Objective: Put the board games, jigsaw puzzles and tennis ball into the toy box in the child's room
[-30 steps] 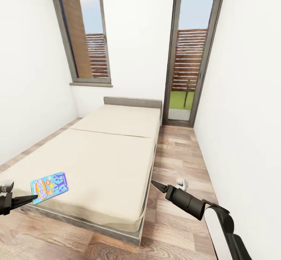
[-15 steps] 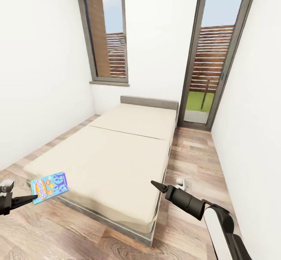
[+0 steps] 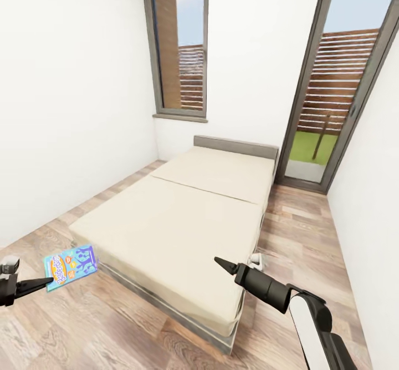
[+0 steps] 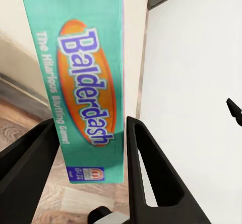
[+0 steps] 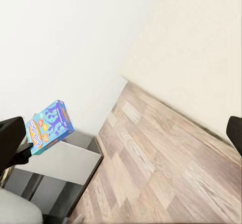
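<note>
One Balderdash board game (image 3: 70, 265) is clamped in the left gripper (image 3: 41, 283) at 8 o'clock, off the bare bed (image 3: 183, 214) and not yet boxed; the right gripper (image 3: 221, 263) is open, empty.

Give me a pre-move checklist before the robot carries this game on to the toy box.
1. Left claw shut on the light blue board game box with the orange oval logo: ok.
2. Box seated between both fingers, seen from the left wrist: ok.
3. Box lifted off the long beige bed with grey frame, over the wood-plank floor: ok.
4. Right claw empty: ok; open.
5. Second board game on bed: cannot tell; visible mattress bare.
6. Route to toy box: cannot tell.
</note>
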Controlling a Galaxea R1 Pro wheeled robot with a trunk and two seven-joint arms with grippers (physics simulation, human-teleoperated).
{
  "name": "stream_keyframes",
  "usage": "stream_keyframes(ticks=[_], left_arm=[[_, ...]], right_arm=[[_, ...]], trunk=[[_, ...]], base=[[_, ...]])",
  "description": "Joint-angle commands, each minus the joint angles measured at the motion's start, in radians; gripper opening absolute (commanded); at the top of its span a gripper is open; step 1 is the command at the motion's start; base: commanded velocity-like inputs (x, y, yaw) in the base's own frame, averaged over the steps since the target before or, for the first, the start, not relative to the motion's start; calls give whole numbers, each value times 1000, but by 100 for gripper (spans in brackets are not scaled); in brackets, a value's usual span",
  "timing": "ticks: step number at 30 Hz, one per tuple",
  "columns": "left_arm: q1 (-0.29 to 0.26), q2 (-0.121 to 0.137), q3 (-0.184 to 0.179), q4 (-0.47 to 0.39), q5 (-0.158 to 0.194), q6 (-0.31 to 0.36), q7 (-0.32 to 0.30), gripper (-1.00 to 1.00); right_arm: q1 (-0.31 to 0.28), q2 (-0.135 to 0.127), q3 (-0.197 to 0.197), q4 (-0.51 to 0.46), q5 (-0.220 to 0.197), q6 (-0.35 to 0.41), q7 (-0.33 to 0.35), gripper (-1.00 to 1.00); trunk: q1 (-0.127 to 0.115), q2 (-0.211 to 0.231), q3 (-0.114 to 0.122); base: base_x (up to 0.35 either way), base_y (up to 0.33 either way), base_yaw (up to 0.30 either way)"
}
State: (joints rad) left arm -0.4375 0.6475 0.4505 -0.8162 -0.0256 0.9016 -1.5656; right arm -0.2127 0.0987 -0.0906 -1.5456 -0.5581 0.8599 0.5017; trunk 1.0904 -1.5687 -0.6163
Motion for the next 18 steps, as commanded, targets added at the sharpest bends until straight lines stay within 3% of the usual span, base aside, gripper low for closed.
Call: stream_keyframes(ticks=[1, 18], left_arm=[[-1, 0, 0, 0, -2, 10, -5, -100], [-1, 0, 0, 1, -2, 10, -5, -100]], right_arm=[[-1, 1, -3, -1, 1, 7, 5, 100], [-1, -2, 0, -1, 1, 7, 6, 100]], trunk=[[-4, 7, 1], [-69, 126, 42]], base=[[0, 0, 271], [0, 0, 271]])
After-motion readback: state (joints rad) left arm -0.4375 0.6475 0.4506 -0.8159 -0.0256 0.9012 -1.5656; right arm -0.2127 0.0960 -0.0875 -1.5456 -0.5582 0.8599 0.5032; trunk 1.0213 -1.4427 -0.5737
